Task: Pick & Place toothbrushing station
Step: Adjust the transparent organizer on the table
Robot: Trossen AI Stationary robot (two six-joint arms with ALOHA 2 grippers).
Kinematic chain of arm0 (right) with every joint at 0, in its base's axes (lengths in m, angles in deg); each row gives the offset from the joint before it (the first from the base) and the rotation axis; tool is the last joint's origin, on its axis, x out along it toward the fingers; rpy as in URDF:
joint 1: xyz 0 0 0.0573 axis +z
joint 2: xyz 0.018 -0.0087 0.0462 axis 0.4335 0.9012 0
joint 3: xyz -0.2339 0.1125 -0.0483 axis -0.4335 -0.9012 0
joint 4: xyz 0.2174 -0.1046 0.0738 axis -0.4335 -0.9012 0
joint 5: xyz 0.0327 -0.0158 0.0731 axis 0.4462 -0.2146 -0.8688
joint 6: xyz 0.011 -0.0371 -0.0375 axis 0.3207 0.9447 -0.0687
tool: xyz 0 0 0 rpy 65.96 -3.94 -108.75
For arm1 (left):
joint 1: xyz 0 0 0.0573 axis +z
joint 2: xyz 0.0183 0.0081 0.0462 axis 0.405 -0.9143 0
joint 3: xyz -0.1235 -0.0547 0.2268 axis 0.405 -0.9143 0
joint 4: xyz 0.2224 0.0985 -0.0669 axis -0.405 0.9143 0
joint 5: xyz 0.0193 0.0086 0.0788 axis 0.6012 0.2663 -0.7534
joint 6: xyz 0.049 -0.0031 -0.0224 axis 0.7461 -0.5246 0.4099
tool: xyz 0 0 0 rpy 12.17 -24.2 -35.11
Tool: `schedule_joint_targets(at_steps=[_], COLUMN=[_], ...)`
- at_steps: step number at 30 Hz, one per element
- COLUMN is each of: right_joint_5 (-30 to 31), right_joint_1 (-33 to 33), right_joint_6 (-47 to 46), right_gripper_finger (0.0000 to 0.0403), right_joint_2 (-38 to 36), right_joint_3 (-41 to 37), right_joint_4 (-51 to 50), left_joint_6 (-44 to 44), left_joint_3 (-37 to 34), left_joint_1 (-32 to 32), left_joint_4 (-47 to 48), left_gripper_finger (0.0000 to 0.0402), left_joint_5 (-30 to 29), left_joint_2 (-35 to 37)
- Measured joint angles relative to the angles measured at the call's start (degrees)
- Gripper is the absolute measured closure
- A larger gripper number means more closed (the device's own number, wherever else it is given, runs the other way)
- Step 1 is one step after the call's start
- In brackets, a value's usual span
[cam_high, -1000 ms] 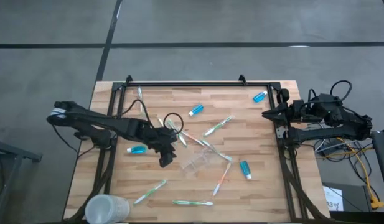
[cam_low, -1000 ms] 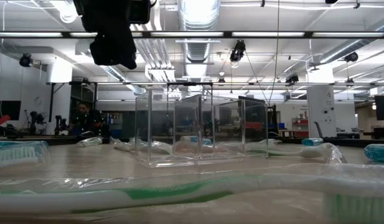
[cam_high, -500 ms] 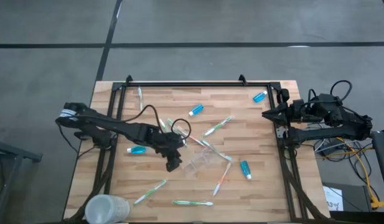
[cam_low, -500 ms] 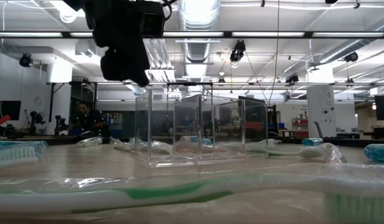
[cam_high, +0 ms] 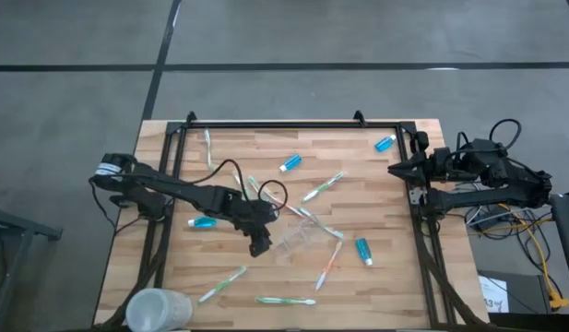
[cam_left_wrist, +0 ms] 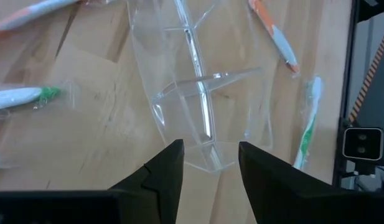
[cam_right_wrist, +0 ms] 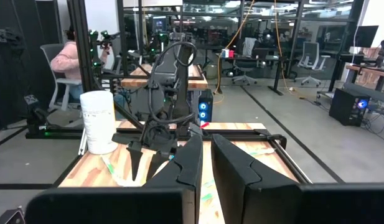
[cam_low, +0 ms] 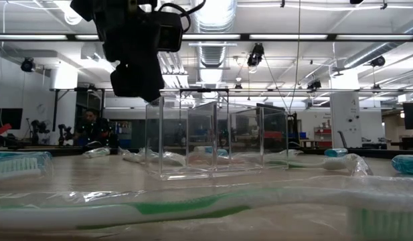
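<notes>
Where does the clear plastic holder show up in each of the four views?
High view: the clear holder sits near the table's middle, just right of the left end effector.
Low view: mid-frame, standing on the table, with the left end effector above its left edge.
Left wrist view: directly ahead of the open fingers.
Right wrist view: too faint to pick out.
Shared landmark: the left end effector.

Grey concrete floor (cam_high: 293, 37), ceiling striplights (cam_low: 260, 37), office chairs (cam_right_wrist: 313, 65).
</notes>
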Motion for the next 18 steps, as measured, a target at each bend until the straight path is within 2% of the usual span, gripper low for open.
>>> schedule_joint_targets(at_steps=[18], right_joint_5=[0.0], right_joint_1=[0.0], right_joint_6=[0.0], right_gripper_finger=[0.0369], right_joint_2=[0.0], right_joint_3=[0.0], right_joint_4=[0.0], left_joint_6=[0.0], left_joint_3=[0.1], left_joint_1=[0.1], left_joint_4=[-0.5], left_gripper_finger=[0.0251], left_joint_5=[1.6], left_joint_2=[-3.3])
